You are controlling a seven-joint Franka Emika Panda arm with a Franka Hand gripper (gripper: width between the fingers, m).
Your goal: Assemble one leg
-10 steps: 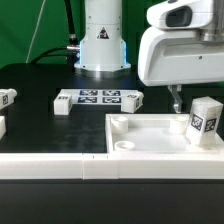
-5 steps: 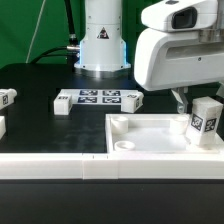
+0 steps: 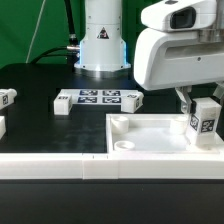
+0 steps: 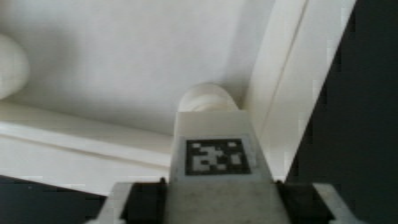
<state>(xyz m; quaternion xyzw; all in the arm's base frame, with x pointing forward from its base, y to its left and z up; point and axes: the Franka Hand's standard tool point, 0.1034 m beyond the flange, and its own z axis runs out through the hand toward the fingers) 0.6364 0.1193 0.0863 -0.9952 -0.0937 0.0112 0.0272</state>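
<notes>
My gripper [image 3: 197,100] is shut on a leg [image 3: 205,120], a small white oblong block with a black-and-white marker, and holds it upright over the front right corner of the large white rimmed tray [image 3: 150,147]. In the wrist view the leg [image 4: 217,150] runs between my fingers [image 4: 146,205], its rounded end near a raised corner socket [image 4: 210,98] of the tray [image 4: 125,60]. I cannot tell whether the leg's end touches the tray.
The marker board [image 3: 97,98] lies behind the tray. Other white legs lie beside the board's two ends [image 3: 63,104], [image 3: 134,98] and at the exterior view's left edge [image 3: 6,98]. The robot base [image 3: 101,40] stands at the back.
The gripper and the held leg have shifted slightly toward the exterior view's left.
</notes>
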